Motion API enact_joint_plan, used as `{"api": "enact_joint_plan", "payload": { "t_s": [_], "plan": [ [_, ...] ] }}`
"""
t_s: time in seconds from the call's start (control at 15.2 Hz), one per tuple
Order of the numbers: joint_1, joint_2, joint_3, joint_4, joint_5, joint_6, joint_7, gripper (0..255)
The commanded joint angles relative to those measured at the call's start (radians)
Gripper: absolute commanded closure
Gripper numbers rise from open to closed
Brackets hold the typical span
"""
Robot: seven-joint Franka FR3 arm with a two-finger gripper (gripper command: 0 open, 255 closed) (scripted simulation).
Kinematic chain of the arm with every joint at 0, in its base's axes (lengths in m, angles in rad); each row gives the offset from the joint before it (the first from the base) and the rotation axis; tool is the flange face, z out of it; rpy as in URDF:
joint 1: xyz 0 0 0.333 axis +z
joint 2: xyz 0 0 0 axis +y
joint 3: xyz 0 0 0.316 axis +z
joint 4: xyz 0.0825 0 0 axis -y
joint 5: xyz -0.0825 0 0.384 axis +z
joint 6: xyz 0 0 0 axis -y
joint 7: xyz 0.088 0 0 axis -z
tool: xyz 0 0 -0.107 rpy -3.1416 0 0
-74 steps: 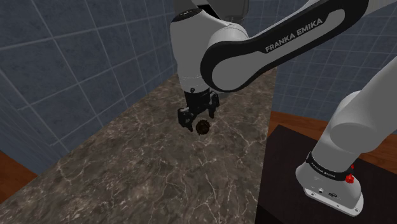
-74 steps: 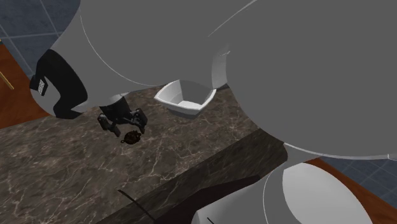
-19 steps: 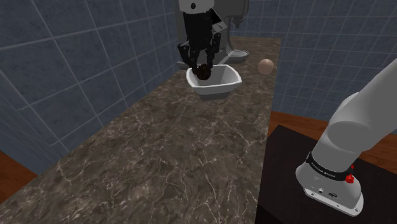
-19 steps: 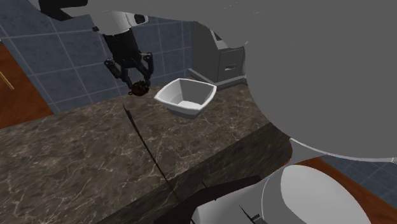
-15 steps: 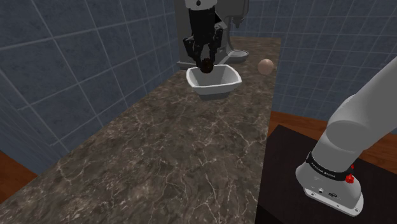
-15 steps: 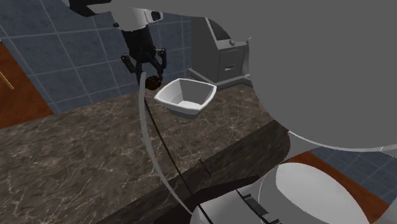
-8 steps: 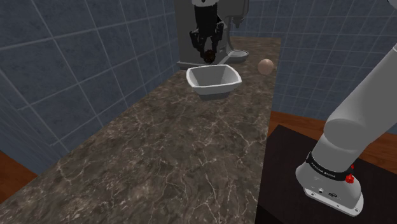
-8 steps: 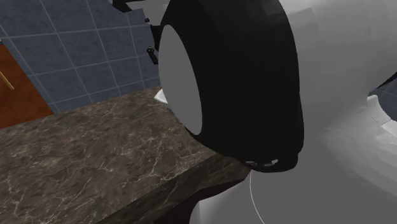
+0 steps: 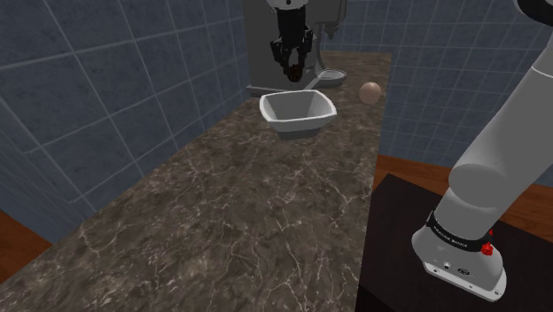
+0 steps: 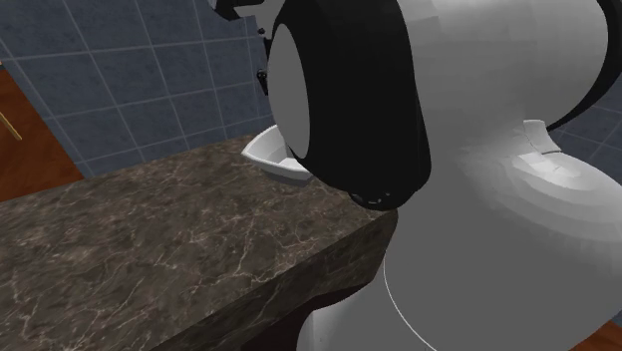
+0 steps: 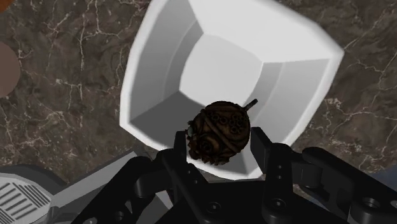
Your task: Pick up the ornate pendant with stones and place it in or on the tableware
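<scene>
My black gripper (image 9: pixel 292 71) hangs high above the far end of the marble counter, shut on a dark brown, round ornate pendant (image 9: pixel 293 74). In the wrist view the pendant (image 11: pixel 217 132) is clasped between the two black fingers (image 11: pixel 263 149), and the white square bowl (image 11: pixel 229 70) lies straight below it. From the shoulder camera the bowl (image 9: pixel 299 113) stands on the counter just nearer than the gripper. In the second exterior view a sliver of the bowl's rim (image 10: pixel 264 153) shows beside the arm's big black-and-white joint (image 10: pixel 349 90), which hides the gripper.
A grey appliance (image 9: pixel 321 35) stands against the tiled wall behind the bowl. A tan egg-like ball (image 9: pixel 370 90) lies by the counter's right edge. The arm's base (image 9: pixel 461 253) sits on a dark stand at lower right. Long marble counter (image 9: pixel 230 213) stretches toward the camera.
The gripper has carried the pendant higher and further back over the bowl. In the second exterior view the arm's joint has swung in front of the bowl, hiding much of it.
</scene>
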Motion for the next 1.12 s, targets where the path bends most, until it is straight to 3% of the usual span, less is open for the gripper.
{"api": "enact_joint_plan", "payload": {
  "t_s": [0.0,0.79,1.06],
  "plan": [
    [-0.001,0.000,-0.001,-0.024,0.000,0.025,0.000,255],
    [-0.001,-0.014,-0.003,-0.205,0.001,0.193,0.015,255],
    [-0.001,-0.014,-0.003,-0.205,0.001,0.193,0.015,255]
  ]
}}
